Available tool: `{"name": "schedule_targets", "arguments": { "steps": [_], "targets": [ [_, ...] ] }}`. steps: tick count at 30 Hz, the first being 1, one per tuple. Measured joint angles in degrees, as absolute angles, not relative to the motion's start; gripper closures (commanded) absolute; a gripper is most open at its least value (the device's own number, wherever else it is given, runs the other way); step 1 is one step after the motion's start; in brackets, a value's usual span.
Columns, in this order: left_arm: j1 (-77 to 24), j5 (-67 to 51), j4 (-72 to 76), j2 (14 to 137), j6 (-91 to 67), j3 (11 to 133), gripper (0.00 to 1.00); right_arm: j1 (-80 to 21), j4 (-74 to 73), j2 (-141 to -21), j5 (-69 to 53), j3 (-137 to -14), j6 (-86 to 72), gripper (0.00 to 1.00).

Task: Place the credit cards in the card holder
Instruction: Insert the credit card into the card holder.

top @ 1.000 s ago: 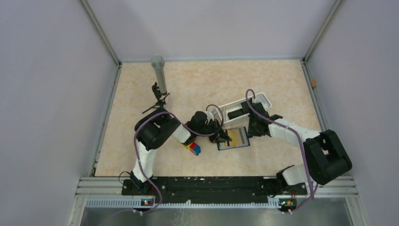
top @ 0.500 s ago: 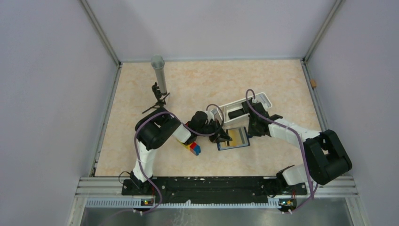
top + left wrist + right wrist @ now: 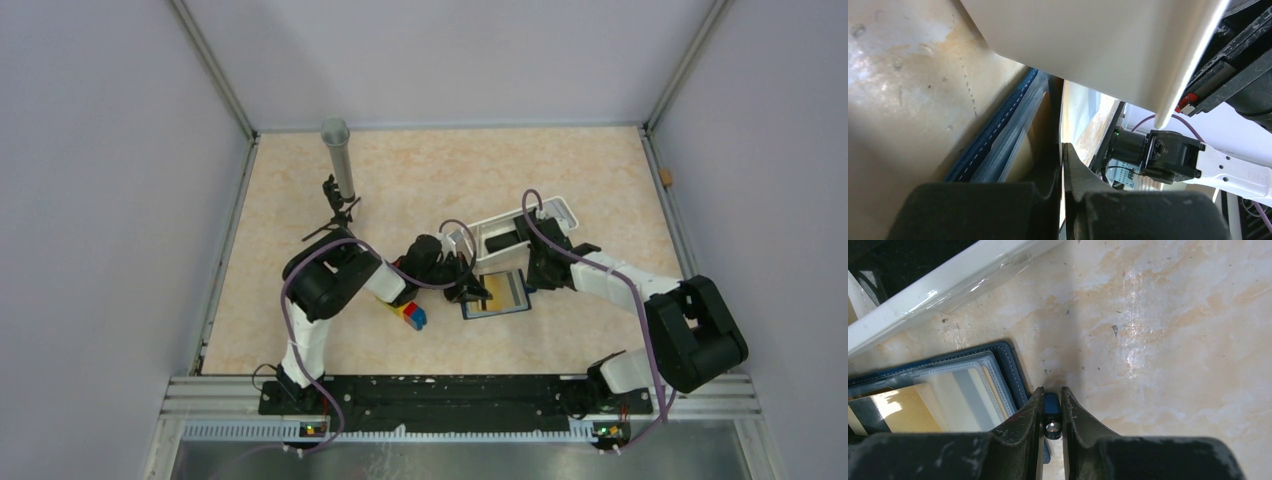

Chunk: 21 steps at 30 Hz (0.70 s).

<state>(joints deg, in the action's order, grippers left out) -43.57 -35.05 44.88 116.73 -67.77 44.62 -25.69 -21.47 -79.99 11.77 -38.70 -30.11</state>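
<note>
Right gripper (image 3: 1051,392) — jaws narrow, clamped on the small navy tab with the snap stud (image 3: 1050,427) at the edge of the card holder (image 3: 1009,359). Both fingers press the tab from either side, close above the table (image 3: 1158,340).

Card holder lies open and flat on the table, just near of the white tray (image 3: 948,282); in the right wrist view its far corner sits just short of the tray's rim. Clear inner sleeves face up. A yellow-gold card (image 3: 903,412) lies on the open holder; beside it a paler panel with a grey band shows through the sleeves. Cannot tell whether that is a second card.

Left gripper (image 3: 1063,150) — jaws drawn almost together, only a thin sliver of light between them. It sits at the holder's left edge, opposite the right gripper. The wrist view runs low along the holder: stitched navy edge and stacked clear sleeves to the left of the fingers, a tan surface just ahead of them. Whether a card edge is pinched there cannot be told. The tray's underside fills the top of that view.

Top view: the two grippers flank the holder, left and right, mid-table. Red, yellow and blue toy bricks (image 3: 411,316) lie just left of the left gripper, near the left arm's forearm. A grey cylinder (image 3: 338,160) stands upright well apart, at the far left of the table.
</note>
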Motion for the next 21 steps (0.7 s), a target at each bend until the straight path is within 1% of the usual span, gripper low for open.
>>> {"name": "schedule_targets", "arguments": {
  "steps": [8, 21],
  "targets": [
    [-43.6, -35.1, 41.6, 116.1, -65.3, 45.8, 1.00, -25.7, -21.5, -80.0, 11.8, -38.7, -30.1, 0.94],
    [-43.9, -34.9, 43.0, 116.6, -67.0, 45.7, 1.00, -25.7, -21.5, -80.0, 11.8, -38.7, -30.1, 0.95]
  ]
}}
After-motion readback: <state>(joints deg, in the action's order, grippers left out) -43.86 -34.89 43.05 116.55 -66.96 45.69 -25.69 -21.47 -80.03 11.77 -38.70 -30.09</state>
